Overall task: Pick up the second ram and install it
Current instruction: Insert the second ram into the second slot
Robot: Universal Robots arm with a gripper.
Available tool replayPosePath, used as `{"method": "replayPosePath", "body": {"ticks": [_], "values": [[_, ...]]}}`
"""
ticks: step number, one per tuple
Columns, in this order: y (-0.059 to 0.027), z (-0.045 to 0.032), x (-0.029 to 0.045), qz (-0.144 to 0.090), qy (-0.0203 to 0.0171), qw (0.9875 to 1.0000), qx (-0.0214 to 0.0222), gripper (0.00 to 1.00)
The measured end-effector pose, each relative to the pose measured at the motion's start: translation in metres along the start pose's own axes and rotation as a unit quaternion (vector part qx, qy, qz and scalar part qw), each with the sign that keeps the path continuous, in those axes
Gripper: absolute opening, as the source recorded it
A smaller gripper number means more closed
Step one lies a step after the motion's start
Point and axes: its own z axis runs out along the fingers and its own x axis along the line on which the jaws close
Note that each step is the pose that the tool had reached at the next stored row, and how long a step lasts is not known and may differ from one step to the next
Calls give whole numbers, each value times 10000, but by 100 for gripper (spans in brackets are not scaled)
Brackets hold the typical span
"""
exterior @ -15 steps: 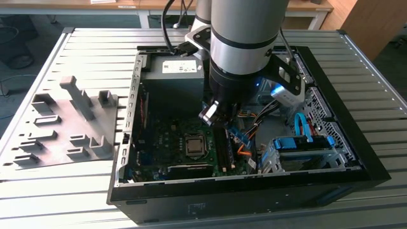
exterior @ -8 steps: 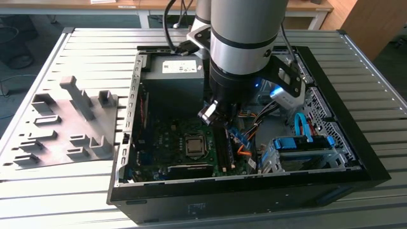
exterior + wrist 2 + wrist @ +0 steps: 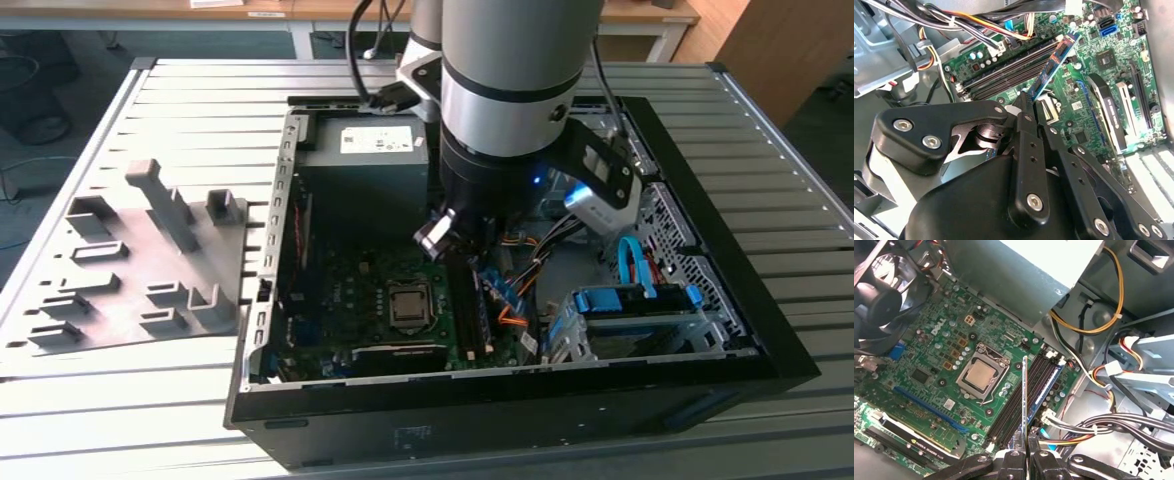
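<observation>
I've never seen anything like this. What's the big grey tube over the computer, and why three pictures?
The grey tube is a robot arm reaching into an open computer case on a metal table. One picture comes from a camera off the arm; the other two cameras ride near its wrist and look past its jaws. The jaws are shut on a thin memory stick, held over the motherboard near its long slots. A grey tray of holder blocks lies beside the case.
</observation>
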Motion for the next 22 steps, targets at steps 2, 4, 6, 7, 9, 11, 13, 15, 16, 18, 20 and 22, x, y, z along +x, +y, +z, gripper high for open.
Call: {"method": "replayPosePath", "body": {"ticks": [2, 4, 6, 7, 9, 11, 13, 15, 16, 18, 20, 22], "values": [[0, 1, 0, 68, -2, 10000, 7, 14], [0, 1, 0, 134, -4, 9999, 13, 14], [0, 1, 0, 198, -6, 9998, 20, 14], [0, 1, 0, 229, -7, 9997, 23, 14], [0, 2, 0, 292, -9, 9996, 29, 14], [0, 2, 0, 352, -10, 9994, 35, 14], [0, 2, 0, 416, -12, 9991, 41, 14], [0, 3, 0, 476, -14, 9989, 47, 14], [0, 3, 0, 506, -15, 9987, 51, 14], [0, 3, 0, 571, -17, 9984, 57, 14], [0, 3, 0, 637, -19, 9979, 64, 14], [0, 4, 0, 702, -21, 9975, 70, 14]]}}
